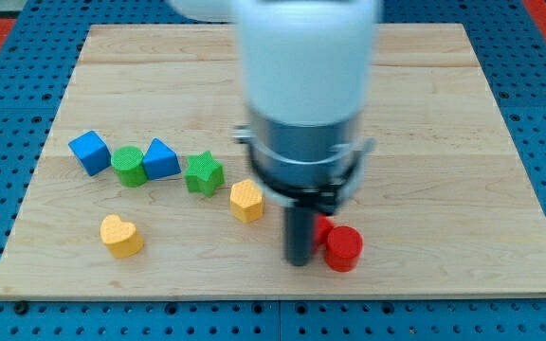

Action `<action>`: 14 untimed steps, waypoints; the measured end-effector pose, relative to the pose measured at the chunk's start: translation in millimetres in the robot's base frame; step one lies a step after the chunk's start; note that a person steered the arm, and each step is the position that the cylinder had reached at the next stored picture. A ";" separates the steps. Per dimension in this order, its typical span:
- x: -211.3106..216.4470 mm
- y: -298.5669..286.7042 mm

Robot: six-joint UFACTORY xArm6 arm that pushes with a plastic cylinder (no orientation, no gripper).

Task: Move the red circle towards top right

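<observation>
The red circle (344,248), a short red cylinder, stands near the view's bottom, right of centre, on the wooden board (444,114). My tip (299,260) is at the lower end of the dark rod, just left of the red circle and close to touching it. A second red block (322,228), shape unclear, is partly hidden behind the rod, at the upper left of the red circle.
A yellow hexagon-like block (245,201) lies left of the rod. Further left are a green star (203,173), a blue block (161,159), a green cylinder (129,166), a blue cube (89,152) and a yellow heart (120,236). The arm's white body hides the board's top centre.
</observation>
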State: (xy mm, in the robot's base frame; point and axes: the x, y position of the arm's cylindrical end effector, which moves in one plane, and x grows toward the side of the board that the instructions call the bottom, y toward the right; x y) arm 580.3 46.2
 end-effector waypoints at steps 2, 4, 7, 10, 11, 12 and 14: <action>4.8 18.9; -20.5 70.6; -42.7 119.7; -241.7 109.2; -229.2 102.7; -215.8 125.2; -289.1 143.7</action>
State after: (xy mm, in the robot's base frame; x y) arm 291.2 189.9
